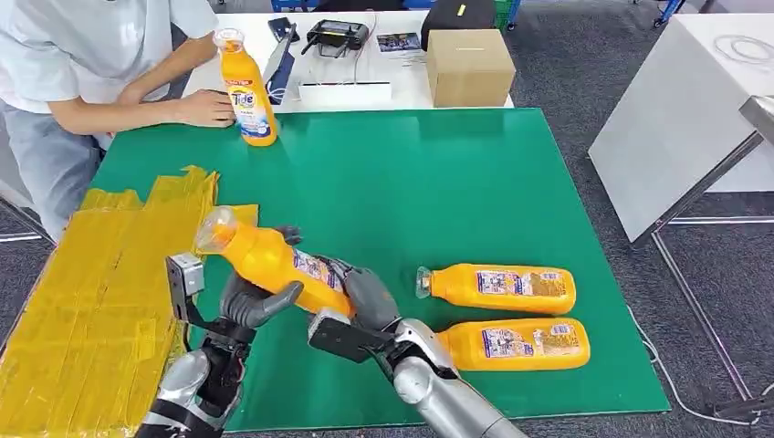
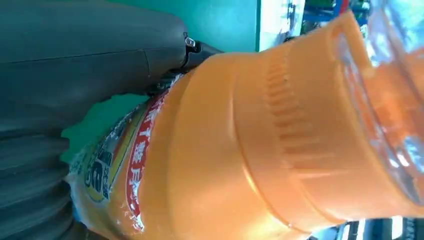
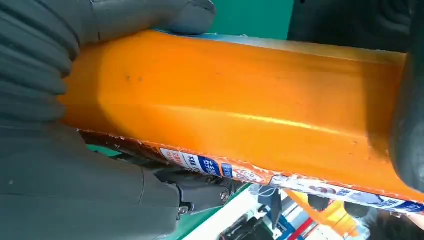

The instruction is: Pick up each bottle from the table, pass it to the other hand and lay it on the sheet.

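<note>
Head view: nearest, the left hand [image 1: 258,306] and right hand [image 1: 365,297] both grip one orange bottle [image 1: 274,260], held tilted above the green mat [image 1: 411,192], clear cap toward the yellow sheet [image 1: 82,301]. The hands cover much of its body, and both forearms are cut off at the picture's edge. Two more bottles [image 1: 500,287] lie on the mat to the right. Farther off, an upright bottle [image 1: 246,87] stands beside a person's hand [image 1: 205,108], well to the left of a cardboard box [image 1: 469,66].
</note>
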